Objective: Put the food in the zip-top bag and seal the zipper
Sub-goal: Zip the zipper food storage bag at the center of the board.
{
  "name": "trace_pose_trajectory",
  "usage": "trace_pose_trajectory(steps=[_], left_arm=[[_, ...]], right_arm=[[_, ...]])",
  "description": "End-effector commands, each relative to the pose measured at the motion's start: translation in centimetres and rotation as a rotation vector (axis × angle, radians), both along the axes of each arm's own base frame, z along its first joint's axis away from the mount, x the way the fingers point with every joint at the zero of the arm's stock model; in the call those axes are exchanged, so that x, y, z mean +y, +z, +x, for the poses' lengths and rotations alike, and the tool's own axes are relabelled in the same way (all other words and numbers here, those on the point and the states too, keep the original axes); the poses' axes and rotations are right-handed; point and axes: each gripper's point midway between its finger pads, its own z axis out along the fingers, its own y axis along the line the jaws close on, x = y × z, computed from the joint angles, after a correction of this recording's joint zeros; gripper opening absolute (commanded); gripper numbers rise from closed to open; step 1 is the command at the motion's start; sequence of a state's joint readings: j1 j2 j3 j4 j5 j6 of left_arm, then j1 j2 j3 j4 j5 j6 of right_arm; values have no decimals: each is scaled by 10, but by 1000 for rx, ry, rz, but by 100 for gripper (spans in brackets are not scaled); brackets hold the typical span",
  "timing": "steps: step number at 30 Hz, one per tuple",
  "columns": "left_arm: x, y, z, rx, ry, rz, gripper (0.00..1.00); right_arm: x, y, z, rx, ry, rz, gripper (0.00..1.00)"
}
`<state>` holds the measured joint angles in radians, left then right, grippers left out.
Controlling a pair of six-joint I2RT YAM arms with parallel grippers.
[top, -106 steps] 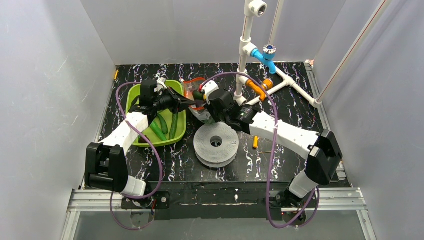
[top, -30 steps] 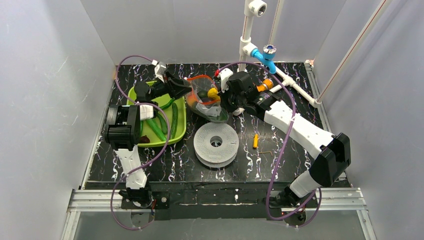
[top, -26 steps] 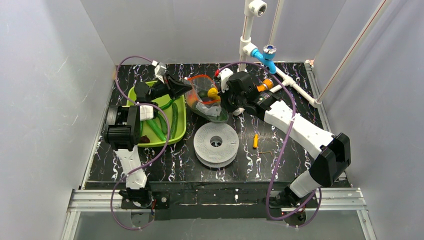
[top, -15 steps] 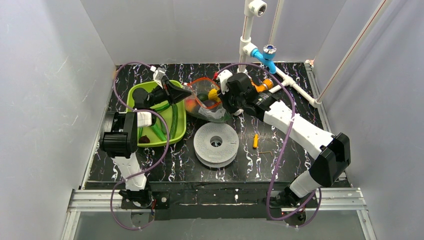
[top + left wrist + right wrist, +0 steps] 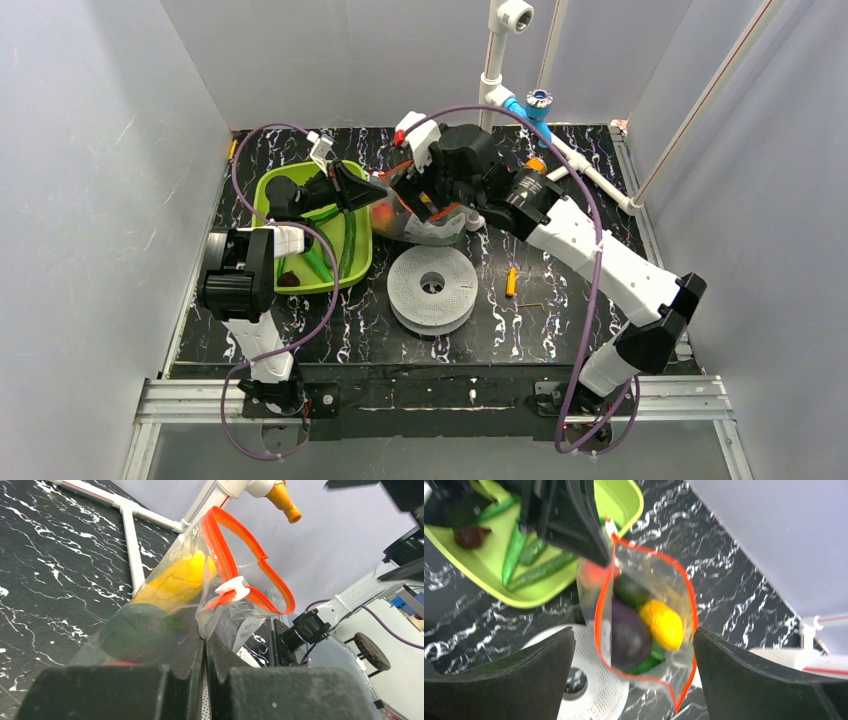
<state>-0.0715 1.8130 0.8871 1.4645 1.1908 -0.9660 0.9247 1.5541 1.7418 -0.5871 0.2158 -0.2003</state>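
mo: Right gripper (image 5: pixel 633 645) has lifted above the zip-top bag (image 5: pixel 659 580) since a second ago; jaws now wide apart; yellow piece (image 5: pixel 664 625) sits inside beside the eggplant (image 5: pixel 629 632), mid-frame.

jen: yep; left gripper (image 5: pixel 205 645) stays clamped on the bag's edge below the zipper (image 5: pixel 224 550), probably holding the mouth open; peppers (image 5: pixel 514 550) wait upper left in the tray (image 5: pixel 624 500).

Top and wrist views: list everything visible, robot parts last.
table: one, black marbled
tray: one, lime green, left
peppers: at least three, green, in tray
dark piece: one, maroon, in tray
bag: one, clear, orange strip, centre back
eggplant: one, purple, in bag
yellow piece: one, in bag
round fruit: one, orange-red, in bag
disc: one, white, in front of bag
stick: one, yellow-orange, right of disc
pipe frame: one, white, back right
valve: one, blue, on pipe frame
fitting: one, orange, on pipe frame
left gripper: shut on bag
right gripper: open, above bag
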Motion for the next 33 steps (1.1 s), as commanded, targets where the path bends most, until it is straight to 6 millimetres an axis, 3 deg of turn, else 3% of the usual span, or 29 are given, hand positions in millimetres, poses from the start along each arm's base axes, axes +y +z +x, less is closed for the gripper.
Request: trace_pose_trajectory(steps=[1,7,12,16,24,33], left_arm=[[-6,21,-7,-68,-52,-1,0],[-11,24,-17,-81,-84,7,0],[-16,24,-23,-84,-117,15,0],[-17,25,-24,-89,-120,16,0],[-17,25,-24,-90,-126,18,0],[-17,25,-24,-85,-131,15,0]], right_arm=[[33,28,11,-55,87,70,94],[76,29,16,-52,277,98,89],[93,18,16,-46,420,108,81],[95,2,32,-48,402,66,70],[83,-20,43,-40,374,5,46],[84,-32,56,-56,353,-33,46]])
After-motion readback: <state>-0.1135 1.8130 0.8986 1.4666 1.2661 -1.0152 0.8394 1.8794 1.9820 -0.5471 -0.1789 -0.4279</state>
